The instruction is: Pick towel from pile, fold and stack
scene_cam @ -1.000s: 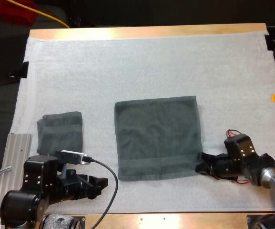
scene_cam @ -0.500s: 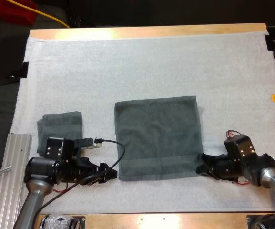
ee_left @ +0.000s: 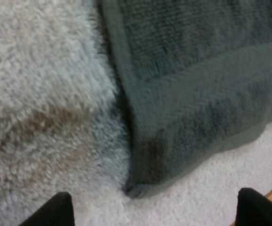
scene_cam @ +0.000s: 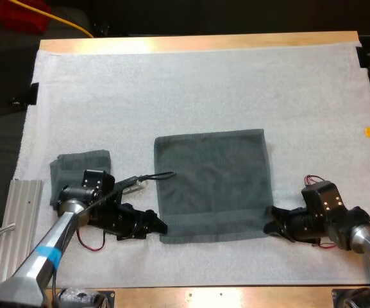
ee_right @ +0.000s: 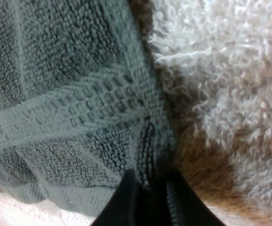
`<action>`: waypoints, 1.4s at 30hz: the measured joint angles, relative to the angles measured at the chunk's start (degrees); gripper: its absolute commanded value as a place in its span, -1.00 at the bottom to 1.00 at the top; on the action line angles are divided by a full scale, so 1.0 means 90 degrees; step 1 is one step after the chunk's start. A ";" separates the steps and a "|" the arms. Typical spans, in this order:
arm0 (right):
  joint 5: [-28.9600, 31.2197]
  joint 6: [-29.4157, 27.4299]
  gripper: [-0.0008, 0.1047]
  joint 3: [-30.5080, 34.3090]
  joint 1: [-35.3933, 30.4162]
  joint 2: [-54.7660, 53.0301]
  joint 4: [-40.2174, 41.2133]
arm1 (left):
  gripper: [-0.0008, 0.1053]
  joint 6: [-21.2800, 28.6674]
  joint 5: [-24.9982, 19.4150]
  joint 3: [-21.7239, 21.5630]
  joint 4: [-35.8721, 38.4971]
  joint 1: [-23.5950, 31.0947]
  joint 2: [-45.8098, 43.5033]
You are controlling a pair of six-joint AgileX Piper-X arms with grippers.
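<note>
One dark grey-green towel [scene_cam: 211, 183], flat and square

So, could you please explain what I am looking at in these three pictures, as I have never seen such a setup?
It is a robot with two arms at a wooden table covered by a white mat. One picture looks down from a camera behind the arms. The other two come from cameras on each wrist, close to the cloth. A flat towel, dark grey-green, lies spread out in the middle, and a smaller folded towel lies to its left. The left claw is open beside the flat towel's near left corner and holds nothing. The right claw is pinched shut on its near right corner.
</note>
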 measured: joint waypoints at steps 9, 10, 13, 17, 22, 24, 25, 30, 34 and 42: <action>0.0000 0.0000 -0.97 0.0000 0.0000 0.0000 0.0000 | 0.28 0.0000 0.0396 -0.0033 -0.0324 -0.0571 0.0603; 0.0000 0.0000 -0.97 0.0000 0.0000 0.0000 0.0000 | 0.28 0.0000 0.0415 -0.0038 -0.0343 -0.0629 0.0626; 0.0000 0.0000 -0.97 0.0000 0.0000 0.0000 0.0000 | 0.28 -0.0005 0.0454 -0.0078 -0.0387 -0.0855 0.0721; 0.0000 0.0000 -0.97 0.0000 0.0000 0.0000 0.0000 | 0.27 -0.0035 0.0456 -0.0081 -0.0432 -0.0915 0.0721; 0.0000 0.0000 -0.97 0.0000 0.0000 0.0000 0.0000 | -0.30 -0.0051 0.0446 -0.0056 -0.0571 -0.0931 0.0839; 0.0000 0.0000 -0.97 0.0000 0.0000 0.0000 0.0000 | -0.43 -0.0051 0.0406 -0.0034 -0.0605 -0.0931 0.0870; 0.0000 0.0000 -0.97 0.0000 0.0000 0.0000 0.0000 | -0.49 -0.0051 0.0338 -0.0027 -0.0622 -0.0931 0.0867; -0.0010 0.0000 -0.97 0.0000 0.0000 0.0000 0.0000 | -0.99 -0.0038 0.0303 -0.0031 -0.0646 -0.0931 0.0867; -0.0026 0.0000 -0.97 0.0000 0.0000 -0.0092 0.0008 | -0.98 0.0250 0.0302 -0.0031 -0.0395 -0.0931 0.0730; 0.0140 0.0055 -0.97 0.0000 0.0414 -0.1140 0.0502 | -0.98 0.0538 -0.0124 -0.0031 0.0372 -0.0974 -0.0529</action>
